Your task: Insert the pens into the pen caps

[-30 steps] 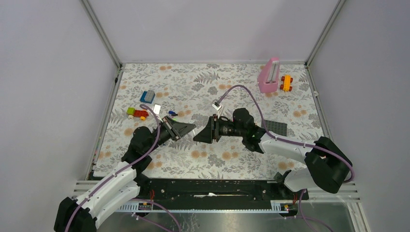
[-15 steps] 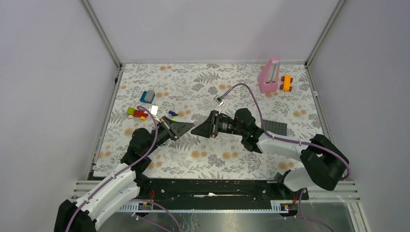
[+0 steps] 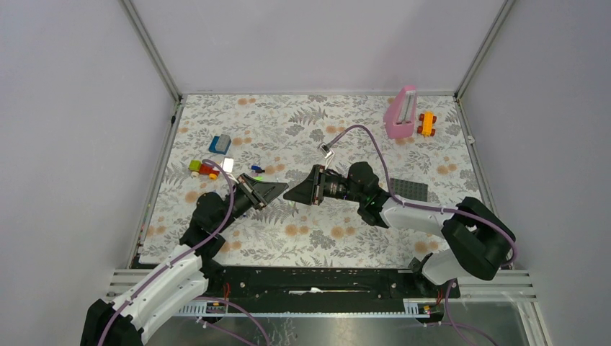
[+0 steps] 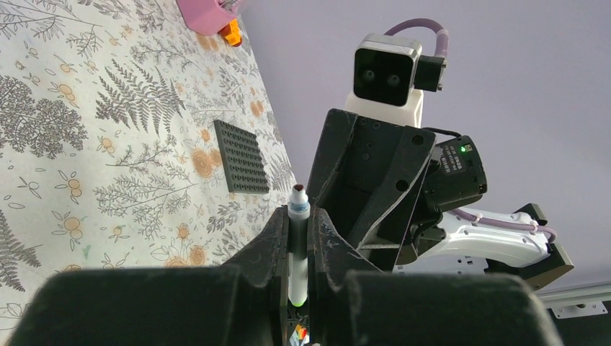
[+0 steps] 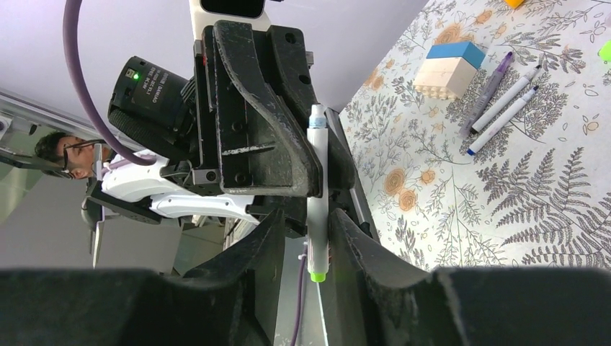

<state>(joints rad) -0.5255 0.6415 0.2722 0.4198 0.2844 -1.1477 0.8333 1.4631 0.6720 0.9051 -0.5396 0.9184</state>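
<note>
A thin white pen (image 4: 297, 252) with a dark tip and a green rear end is clamped between the fingers of my left gripper (image 4: 299, 216), which is shut on it. The same pen (image 5: 317, 180) also runs between the fingers of my right gripper (image 5: 306, 215). It lies against one finger, with a visible gap to the other, so that gripper is open. From above, the left gripper (image 3: 277, 189) and right gripper (image 3: 294, 193) meet tip to tip over the mat. More pens (image 5: 504, 101) lie side by side on the mat. I cannot pick out the pen caps for sure.
A blue and cream block (image 5: 450, 65) sits beside the loose pens. In the top view, a pink toy (image 3: 401, 112) and an orange brick (image 3: 427, 123) stand at the back right. A dark grey baseplate (image 3: 409, 190) lies right of the arms, coloured bricks (image 3: 204, 169) to the left.
My right gripper has moved slightly up and back, still meeting the left gripper, and its jaws have narrowed around the pen. The left gripper still holds the pen and has barely moved.
</note>
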